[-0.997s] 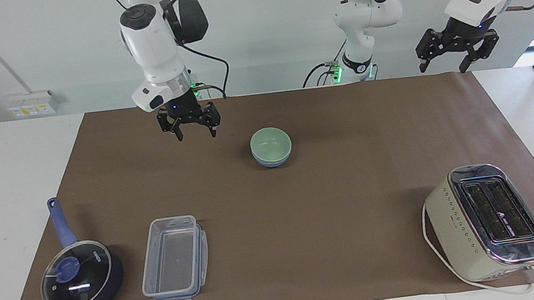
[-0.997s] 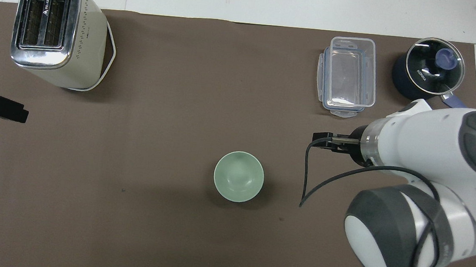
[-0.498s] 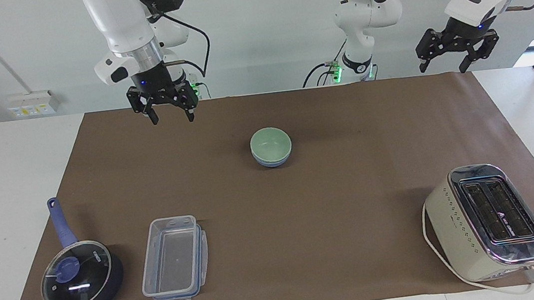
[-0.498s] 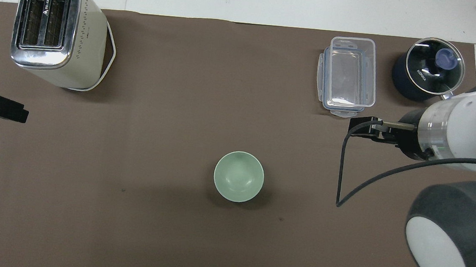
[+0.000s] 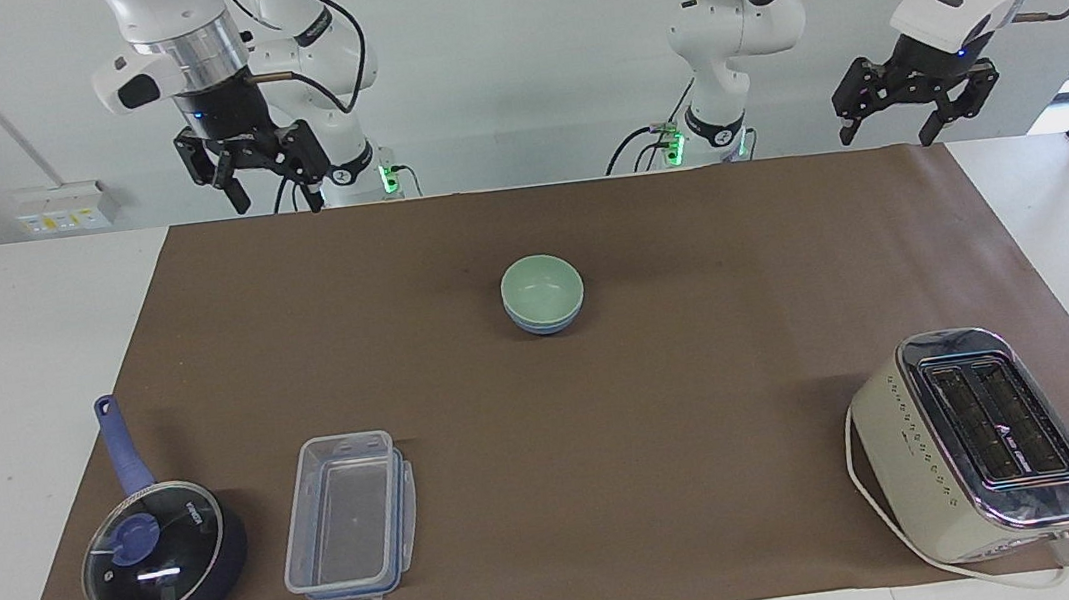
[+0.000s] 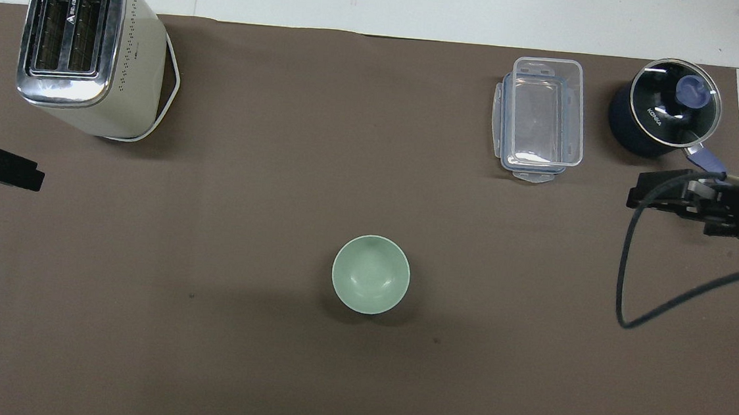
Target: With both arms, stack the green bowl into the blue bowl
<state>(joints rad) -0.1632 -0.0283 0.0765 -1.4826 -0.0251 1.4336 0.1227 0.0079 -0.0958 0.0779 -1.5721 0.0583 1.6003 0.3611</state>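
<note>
Mint-green bowl [image 5: 542, 285] is sitting nested inside the blue bowl [image 5: 542, 323], with only a blue band showing beneath its rim. The pair is resting on the brown mat [image 5: 667, 406] near mid-table, closer to the robots than the toaster [image 5: 973, 441], the clear container [image 5: 349, 522] and the lidded saucepan [image 5: 164, 552]. The right gripper [image 5: 271, 197] is hanging raised over the mat at its own end of the table, fingers spread wide, holding nothing. The left gripper [image 5: 886, 137] is waiting raised over the mat at its own end, fingers likewise wide and empty.
</note>
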